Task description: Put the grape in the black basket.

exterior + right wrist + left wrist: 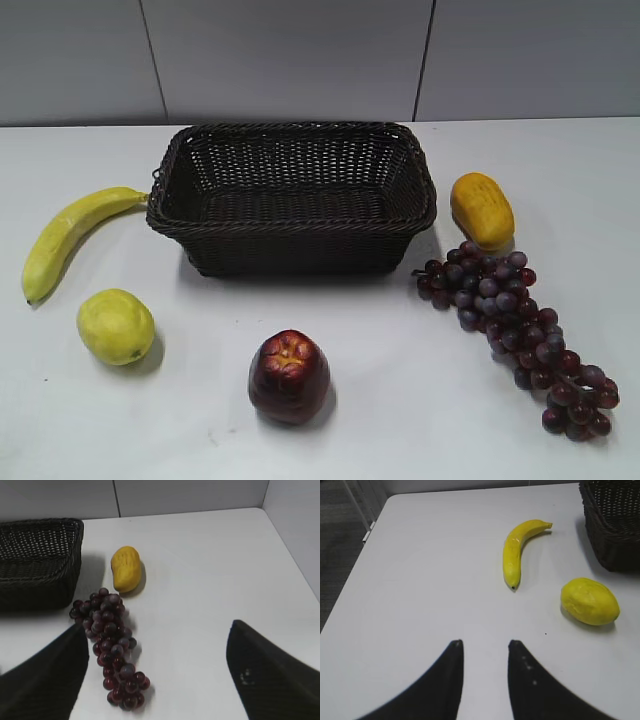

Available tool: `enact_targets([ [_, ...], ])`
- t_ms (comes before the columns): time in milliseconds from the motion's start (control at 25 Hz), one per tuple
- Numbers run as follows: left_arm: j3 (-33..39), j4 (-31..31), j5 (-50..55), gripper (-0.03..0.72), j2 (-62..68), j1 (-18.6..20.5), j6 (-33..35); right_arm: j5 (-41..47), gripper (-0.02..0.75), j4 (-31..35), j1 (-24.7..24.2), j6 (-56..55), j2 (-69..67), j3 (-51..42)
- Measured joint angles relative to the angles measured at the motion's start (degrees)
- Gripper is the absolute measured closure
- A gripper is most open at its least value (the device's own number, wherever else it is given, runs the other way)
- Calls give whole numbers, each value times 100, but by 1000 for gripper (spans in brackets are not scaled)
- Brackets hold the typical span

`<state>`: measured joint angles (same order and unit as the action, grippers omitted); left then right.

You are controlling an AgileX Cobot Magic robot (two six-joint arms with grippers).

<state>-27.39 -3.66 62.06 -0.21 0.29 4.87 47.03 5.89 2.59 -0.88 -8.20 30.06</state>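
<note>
Grape right of black basket (no labels); both grippers' jaws spread.

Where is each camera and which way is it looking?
Exterior view: in front of the table, looking down at a slant at the black basket and fruit; no robot parts show.
Left wrist view: on the left arm, facing the banana; left gripper shows.
Right wrist view: on the right arm, facing the grape; right gripper shows.
Shared: all three see the basket.

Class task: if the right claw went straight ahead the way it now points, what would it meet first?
Probably the grape, lying between the open right claw fingers toward the left one; the orange fruit lies beyond. Depth is uncertain.
</note>
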Motion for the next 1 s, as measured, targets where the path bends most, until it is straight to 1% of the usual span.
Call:
enact_targets([
  [240,0,0,0,459,0,0,0,-1244,70,7,6,0,-1225,-5],
  [400,0,0,0,458,0,0,0,-1831,71,12,111,88,-2129,-5],
  [520,0,0,0,458,0,0,0,-2010,71,253,219,478,-2953,-5],
  [640,0,0,0,460,0,0,0,-2032,71,881,360,1090,-3816,57],
  [760,0,0,0,460,0,0,0,-2056,71,1363,603,1648,-4693,174],
  [880,0,0,0,461,0,0,0,-2081,71,1500,833,1842,-5689,399],
  [1000,0,0,0,461,0,0,0,-2127,71,1519,959,1890,-6597,707],
])
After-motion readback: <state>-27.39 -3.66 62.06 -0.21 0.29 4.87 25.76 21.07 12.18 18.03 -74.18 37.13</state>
